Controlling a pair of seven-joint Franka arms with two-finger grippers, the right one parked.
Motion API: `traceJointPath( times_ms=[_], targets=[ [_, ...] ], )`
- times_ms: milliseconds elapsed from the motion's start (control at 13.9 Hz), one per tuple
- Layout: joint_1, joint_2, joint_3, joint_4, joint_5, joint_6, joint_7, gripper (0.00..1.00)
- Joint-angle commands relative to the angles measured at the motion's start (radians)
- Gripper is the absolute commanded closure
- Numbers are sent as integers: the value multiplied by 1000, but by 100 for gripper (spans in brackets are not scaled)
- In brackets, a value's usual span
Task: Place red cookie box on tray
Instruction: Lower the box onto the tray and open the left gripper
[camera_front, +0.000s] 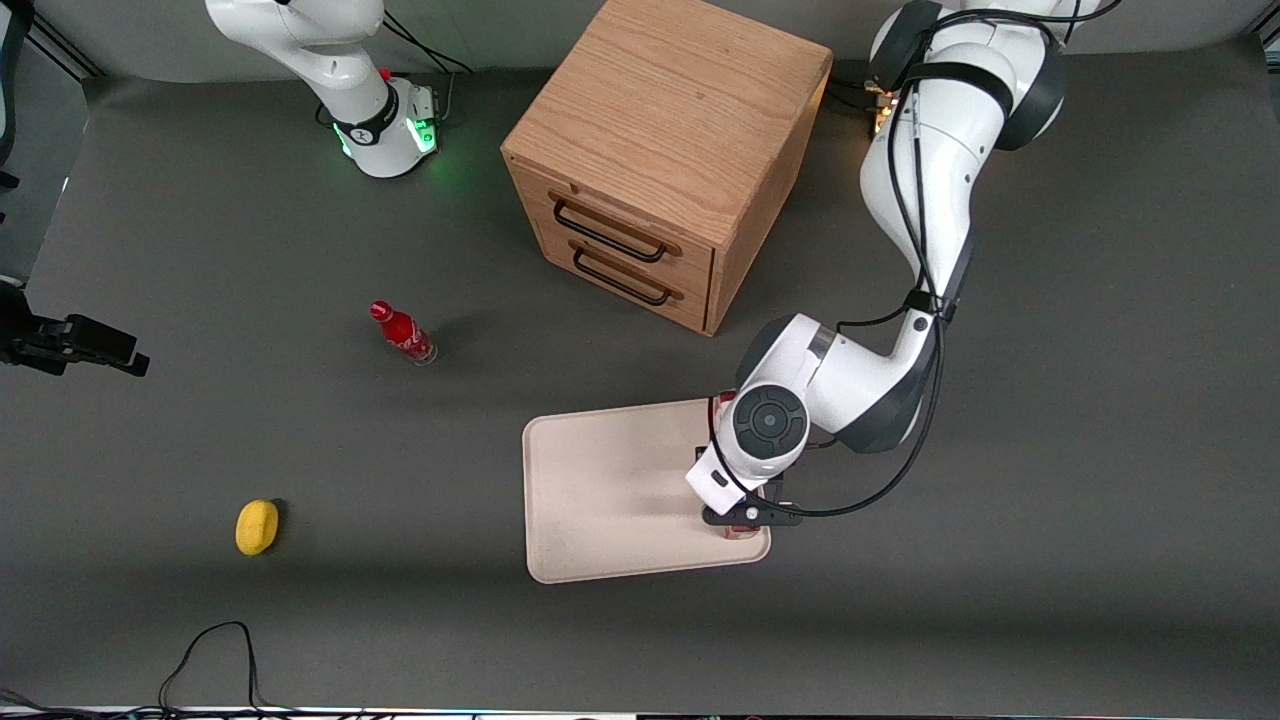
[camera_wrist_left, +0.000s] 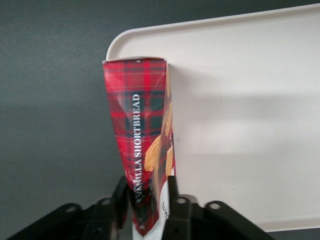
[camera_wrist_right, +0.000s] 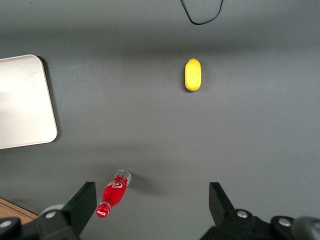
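On the bench, toward the parked arm's end, a yellow lemon-like fruit (camera_front: 257, 526) lies near the front camera, and a small red bottle (camera_front: 402, 333) stands farther from it. Next comes the wooden drawer cabinet (camera_front: 665, 155), with two dark handles on its front. Nearer the camera than the cabinet lies the tray (camera_front: 610, 490), pale and bare over most of its floor. My claw (camera_wrist_left: 150, 212) hangs over the tray's edge on the working arm's side, its fingers (camera_wrist_left: 173, 192) letting go of the red cookie box (camera_wrist_left: 142, 135). The tartan box is lengthwise between my fingers, its free end at a rounded tray corner.
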Motion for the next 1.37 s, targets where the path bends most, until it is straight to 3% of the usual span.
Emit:
traceJointPath(
  times_ms=[0, 431, 790, 1078, 1293],
  targets=[
    [-10, -5, 8, -10, 11, 11, -26, 0],
    [-7, -126, 8, 5, 10, -175, -25, 0],
    [50, -355, 7, -19, 8, -397, 51, 0],
    [206, -574, 5, -218, -12, -426, 205, 0],
    [358, -721, 5, -416, -13, -344, 384, 0]
  ],
)
